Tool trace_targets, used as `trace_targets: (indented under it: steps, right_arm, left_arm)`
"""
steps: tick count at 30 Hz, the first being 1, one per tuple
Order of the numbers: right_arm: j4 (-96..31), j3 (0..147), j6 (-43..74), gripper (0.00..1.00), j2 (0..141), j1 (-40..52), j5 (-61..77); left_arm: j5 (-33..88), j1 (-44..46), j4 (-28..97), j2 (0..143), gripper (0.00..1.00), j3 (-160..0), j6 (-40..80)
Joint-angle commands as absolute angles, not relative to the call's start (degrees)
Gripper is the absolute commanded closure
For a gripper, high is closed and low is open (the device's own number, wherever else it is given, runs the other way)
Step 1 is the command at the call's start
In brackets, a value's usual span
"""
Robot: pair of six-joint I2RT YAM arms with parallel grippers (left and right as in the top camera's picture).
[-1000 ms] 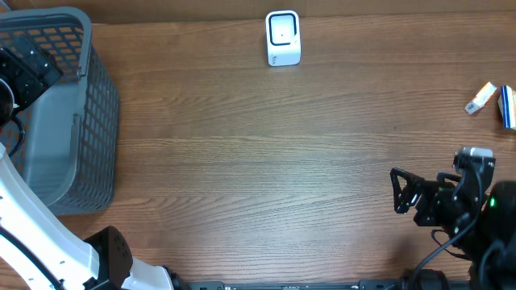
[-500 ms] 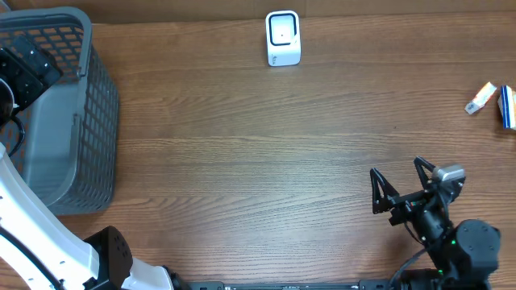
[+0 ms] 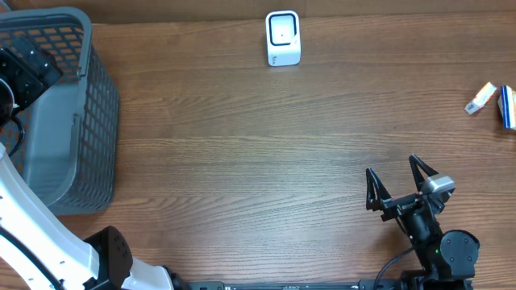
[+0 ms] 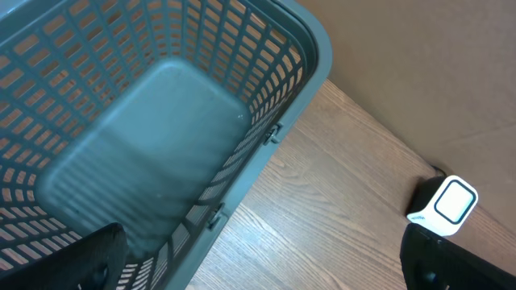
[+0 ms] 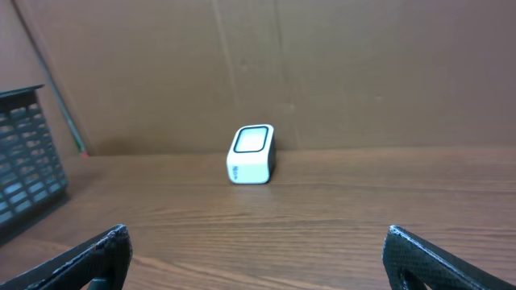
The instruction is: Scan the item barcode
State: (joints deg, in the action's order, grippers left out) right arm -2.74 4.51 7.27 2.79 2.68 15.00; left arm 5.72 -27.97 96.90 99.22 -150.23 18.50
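Overhead, the right gripper stands spread wide and empty above the brown wood-grain table. The small white boxy barcode scanner sits far ahead of it. What may be a small white carton lies ahead to its right, beside a blue packet. The left gripper, likewise released, hangs over the grey plastic mesh basket.

Blue item — cut by edge.

Grey basket on wooden table
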Motion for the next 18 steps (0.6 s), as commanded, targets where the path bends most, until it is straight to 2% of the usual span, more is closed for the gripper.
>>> trace_targets:
  steps: [1, 18]
  right_arm:
    - [-1.8, 3.7, 7.0, 0.00, 2.1, 2.9, 11.9]
    - [2.5, 0.4, 7.0, 0.00, 0.2, 2.5, 7.0]
  left_arm:
    - [5.4, -28.2, 96.8, 99.2, 0.00, -150.1, 19.3]
    - [5.4, -28.2, 96.8, 99.2, 0.00, -150.1, 19.3]
